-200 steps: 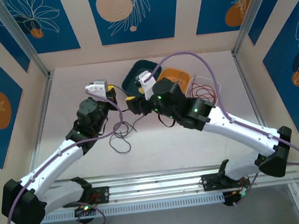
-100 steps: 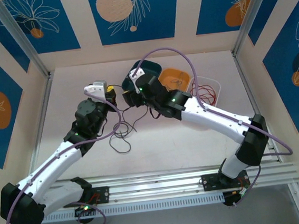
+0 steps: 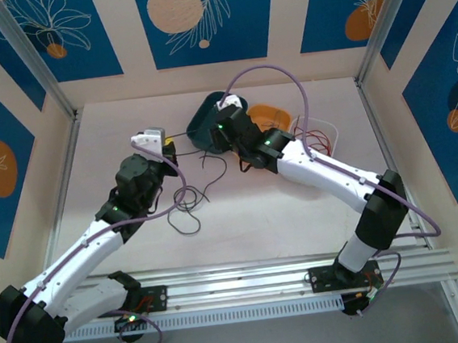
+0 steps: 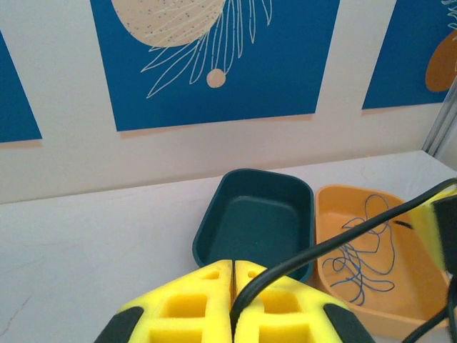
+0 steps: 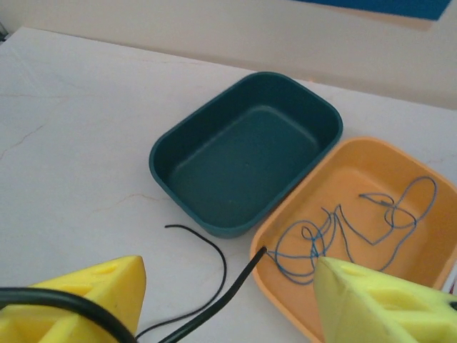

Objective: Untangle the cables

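The left fingers (image 4: 178, 307) clench the black cable (image 4: 335, 243), which passes between the spread right fingers (image 5: 78, 300)

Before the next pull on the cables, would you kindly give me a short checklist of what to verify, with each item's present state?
1. The left gripper is shut on the thin black cable: ok.
2. The right gripper is open, its yellow foam fingers well apart: ok.
3. The black cable crosses the gap between the right fingers, within grasp: ok.
4. The dark teal rectangular tray is empty to receive a cable: ok.
5. The blue wire lies wholly inside the orange tray: ok.
6. The black loops on the white table are free of the left arm: cannot tell.
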{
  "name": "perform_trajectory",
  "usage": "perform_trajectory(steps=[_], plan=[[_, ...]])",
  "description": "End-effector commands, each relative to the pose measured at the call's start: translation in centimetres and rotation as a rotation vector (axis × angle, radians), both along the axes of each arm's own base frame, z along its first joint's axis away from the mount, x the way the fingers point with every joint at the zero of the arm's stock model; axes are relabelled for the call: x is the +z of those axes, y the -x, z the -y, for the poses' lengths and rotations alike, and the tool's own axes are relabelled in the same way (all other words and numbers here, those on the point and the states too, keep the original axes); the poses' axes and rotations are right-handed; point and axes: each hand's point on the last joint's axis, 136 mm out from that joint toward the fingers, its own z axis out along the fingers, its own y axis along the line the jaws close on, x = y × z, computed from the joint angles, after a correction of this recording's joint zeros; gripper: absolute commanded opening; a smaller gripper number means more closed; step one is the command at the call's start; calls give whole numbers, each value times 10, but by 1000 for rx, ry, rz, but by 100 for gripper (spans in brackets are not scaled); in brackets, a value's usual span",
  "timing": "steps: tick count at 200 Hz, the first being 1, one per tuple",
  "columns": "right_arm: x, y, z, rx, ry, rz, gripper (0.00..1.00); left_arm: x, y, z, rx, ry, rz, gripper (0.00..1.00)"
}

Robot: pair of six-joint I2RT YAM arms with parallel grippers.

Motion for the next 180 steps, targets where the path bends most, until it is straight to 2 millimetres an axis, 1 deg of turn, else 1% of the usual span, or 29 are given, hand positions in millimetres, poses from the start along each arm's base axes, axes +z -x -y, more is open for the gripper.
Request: perform_trajectory(steps=[1, 8, 15, 28, 38, 58, 71, 75, 84, 95, 111, 132, 148, 180], plan=[[-9, -2, 102, -301, 86, -45, 61, 40, 0, -50, 220, -4, 104, 0], [-10, 1, 108, -302, 71, -60, 59, 42, 0, -50, 221, -19, 104, 0], [-10, 5, 109, -277, 31, -84, 59, 43, 0, -52, 228, -34, 104, 0], [-9, 15, 101, -176, -61, -135, 59, 43, -1, -55, 247, -55, 105, 0], [-5, 22, 99, -148, -102, -135, 60, 42, -2, -58, 259, -66, 104, 0], [4, 31, 99, -121, -126, -130, 60, 40, -3, -60, 269, -74, 101, 0], [10, 37, 96, -82, -134, -136, 60, 39, -4, -57, 250, -75, 99, 0], [11, 39, 91, -47, -141, -140, 59, 39, -5, -55, 240, -78, 95, 0], [18, 48, 72, 78, -157, -131, 59, 40, -6, -48, 200, -84, 94, 0], [28, 62, 47, 233, -170, -111, 59, 39, -6, -33, 114, -108, 88, 0], [43, 83, 17, 432, -192, -61, 59, 36, -5, -10, -20, -158, 68, 0], [58, 103, -11, 622, -218, -25, 59, 28, -6, 12, -142, -223, 26, 0], [63, 104, -23, 681, -210, -8, 59, 22, -7, 21, -194, -254, 2, 0], [59, 91, -44, 739, -180, -23, 57, 21, -2, 35, -284, -258, 0, 0]])
